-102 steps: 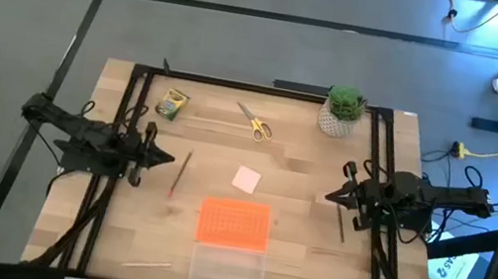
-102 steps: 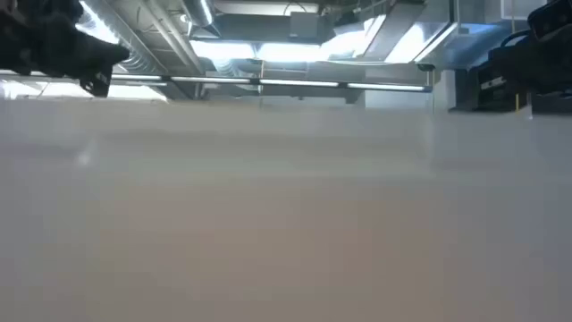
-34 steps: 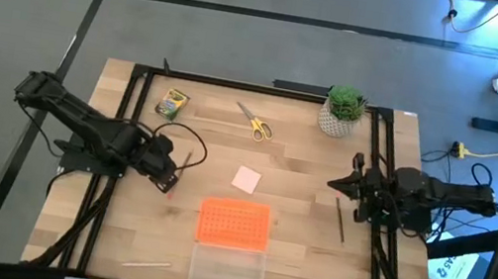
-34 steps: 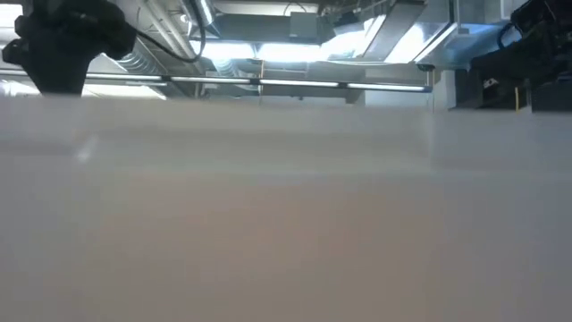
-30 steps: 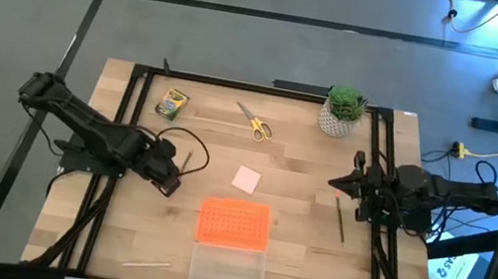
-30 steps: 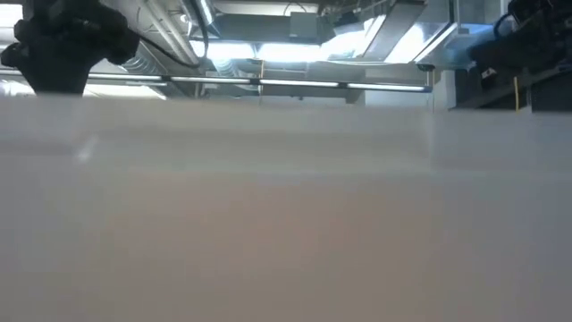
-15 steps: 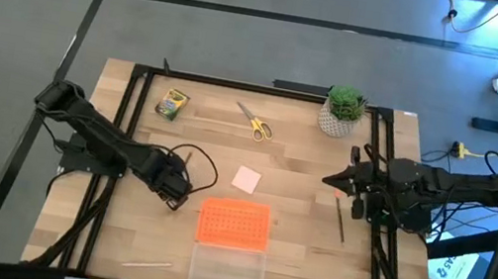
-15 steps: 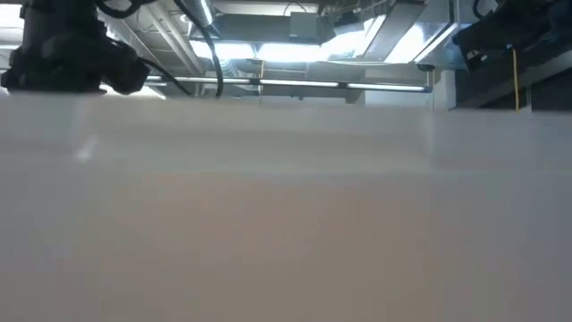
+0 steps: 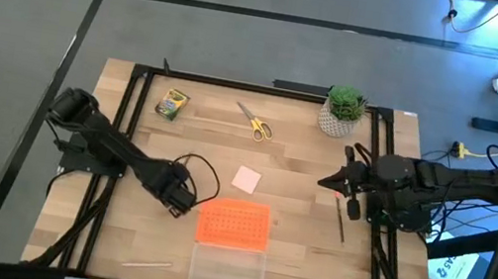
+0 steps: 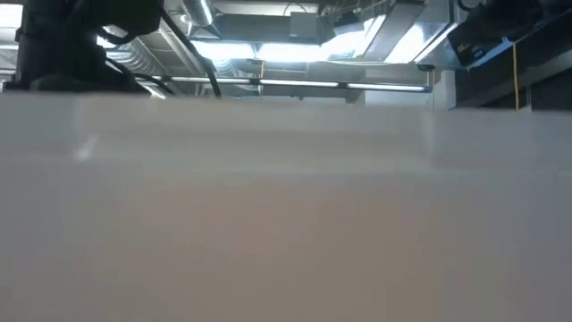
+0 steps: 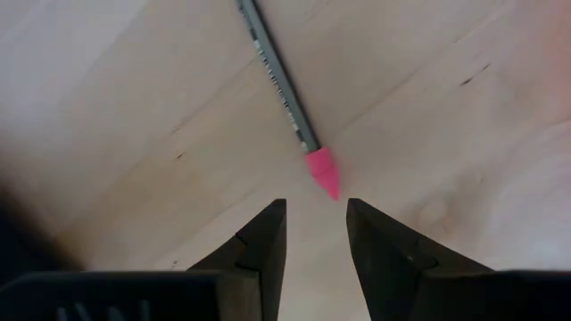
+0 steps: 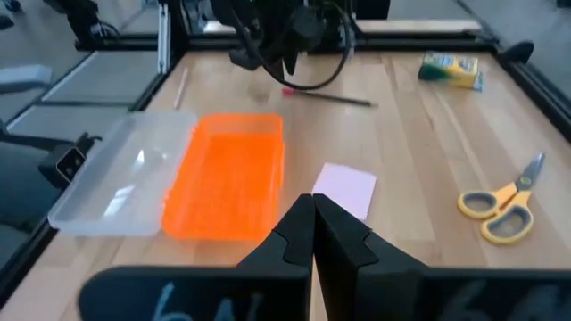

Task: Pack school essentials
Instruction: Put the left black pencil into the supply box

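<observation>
Left gripper (image 11: pixel 314 234) has its jaws a little apart, holding nothing, hovering right over the pink tip of the pencil (image 11: pixel 278 80), which lies flat on the table (image 9: pixel 291 256) left of centre. It looks light, thin, stiff and roll-prone, so I'd pinch mid-shaft. Orange lid (image 9: pixel 234 223) sits just beside; right gripper (image 12: pixel 313 220) is closed and waiting at the right edge
</observation>
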Controlling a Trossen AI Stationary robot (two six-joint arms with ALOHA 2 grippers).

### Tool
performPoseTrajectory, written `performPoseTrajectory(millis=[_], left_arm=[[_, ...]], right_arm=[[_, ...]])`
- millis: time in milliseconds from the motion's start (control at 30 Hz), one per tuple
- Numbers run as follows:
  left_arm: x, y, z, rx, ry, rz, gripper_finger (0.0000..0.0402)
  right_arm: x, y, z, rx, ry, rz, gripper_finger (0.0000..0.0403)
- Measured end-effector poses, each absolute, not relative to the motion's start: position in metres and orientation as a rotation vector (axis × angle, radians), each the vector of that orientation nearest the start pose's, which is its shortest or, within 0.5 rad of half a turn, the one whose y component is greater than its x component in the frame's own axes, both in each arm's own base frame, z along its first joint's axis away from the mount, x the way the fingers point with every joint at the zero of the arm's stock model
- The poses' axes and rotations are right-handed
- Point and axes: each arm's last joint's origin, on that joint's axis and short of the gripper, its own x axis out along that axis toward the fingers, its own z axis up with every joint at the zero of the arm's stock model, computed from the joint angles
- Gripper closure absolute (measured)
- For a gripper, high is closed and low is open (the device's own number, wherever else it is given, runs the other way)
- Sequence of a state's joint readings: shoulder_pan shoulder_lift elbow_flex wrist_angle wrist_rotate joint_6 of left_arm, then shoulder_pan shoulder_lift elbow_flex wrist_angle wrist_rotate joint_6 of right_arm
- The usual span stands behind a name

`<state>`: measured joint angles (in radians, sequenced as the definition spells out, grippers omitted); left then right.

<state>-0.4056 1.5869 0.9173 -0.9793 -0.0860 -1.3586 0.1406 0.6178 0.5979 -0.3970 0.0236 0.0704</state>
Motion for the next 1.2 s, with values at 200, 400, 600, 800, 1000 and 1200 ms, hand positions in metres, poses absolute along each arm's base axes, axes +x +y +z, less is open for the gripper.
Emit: performPoseTrajectory(millis=[200,400,600,800,1000,1200], left_arm=[[0.232,-0.097,0.156,-0.623,1.415,0.846,0.0289],[0.234,-0.098,0.146,-0.58,1.433,0.875,0.0289],[0.236,-0.098,0.142,-0.589,1.419,0.866,0.0289],[0.232,-0.097,0.134,-0.611,1.409,0.849,0.0289],[0.231,-0.096,0.133,-0.609,1.41,0.855,0.0289],[0.231,-0.096,0.132,-0.586,1.419,0.837,0.0291]], right_arm=[[0.141,0.02,0.278,0.037,0.467,0.126,0.0393],[0.144,0.021,0.288,0.034,0.502,0.125,0.0393],[0.149,0.022,0.294,0.028,0.517,0.151,0.0393],[0.157,0.023,0.298,0.014,0.572,0.152,0.0393],[0.165,0.024,0.3,0.013,0.591,0.152,0.0393],[0.172,0.025,0.304,0.01,0.598,0.152,0.0393]])
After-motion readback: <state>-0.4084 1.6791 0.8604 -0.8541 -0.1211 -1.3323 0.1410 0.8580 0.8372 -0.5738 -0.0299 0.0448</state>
